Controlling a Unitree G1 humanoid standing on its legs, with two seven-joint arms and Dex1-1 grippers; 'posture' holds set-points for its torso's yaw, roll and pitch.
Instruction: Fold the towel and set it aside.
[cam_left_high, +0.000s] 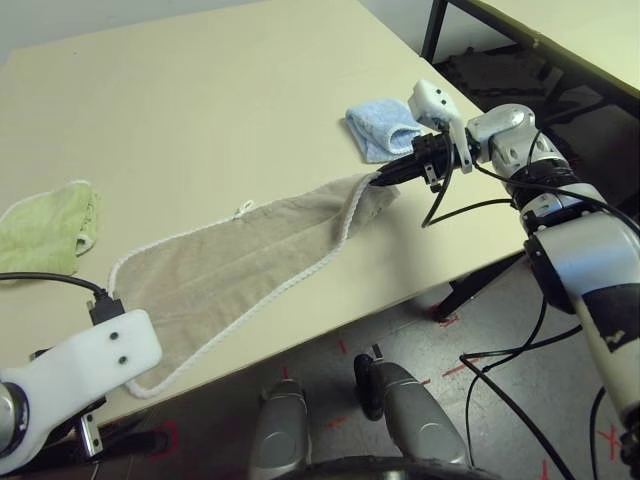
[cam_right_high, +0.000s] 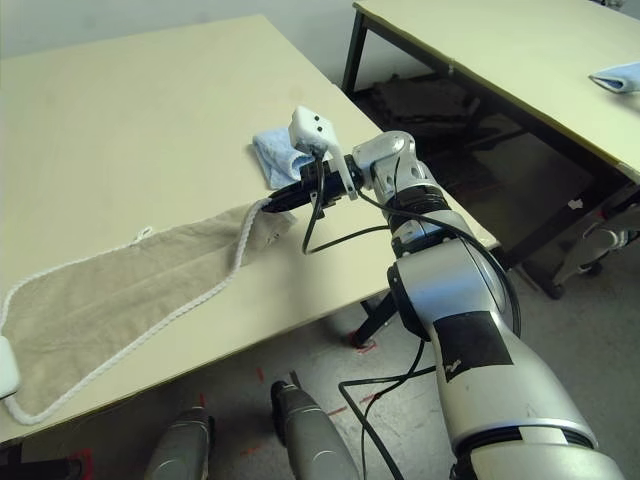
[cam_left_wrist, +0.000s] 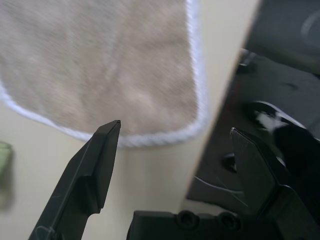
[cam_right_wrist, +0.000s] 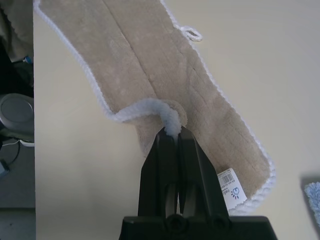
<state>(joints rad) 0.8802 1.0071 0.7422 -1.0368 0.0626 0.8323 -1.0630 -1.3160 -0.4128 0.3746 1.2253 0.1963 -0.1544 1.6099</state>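
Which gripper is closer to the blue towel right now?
Right. The right gripper is shut on the beige towel's white edge just beside the blue towel. The left gripper is open over the beige towel's opposite end, far from it.

The right arm reaches forward, its gripper (cam_right_wrist: 173, 131) with fingers pressed together. The left gripper (cam_left_wrist: 175, 132) points downward, apparently low, fingers spread wide.

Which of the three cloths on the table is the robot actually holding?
The big beige towel: the right gripper is pinched shut on its white edging. The small blue cloth and the green one lie untouched.
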